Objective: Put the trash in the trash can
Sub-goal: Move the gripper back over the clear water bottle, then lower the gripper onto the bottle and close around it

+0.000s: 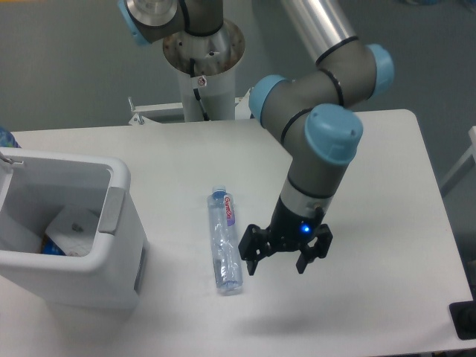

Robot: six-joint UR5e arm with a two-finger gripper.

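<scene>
A clear plastic water bottle [224,242] with a blue cap and a pink-white label lies flat on the white table [372,163], cap pointing away from the front edge. My gripper [277,263] hangs just right of the bottle's lower half, open, with nothing between its fingers. The white trash can [111,223] stands at the left, with a grey handle plate on the side facing the bottle. Inside it lies a crumpled white paper piece [74,225].
The arm's base column [204,67] rises behind the table's far edge. A dark block [462,320] sits at the table's front right corner. Something blue [6,138] shows at the left edge behind the trash can.
</scene>
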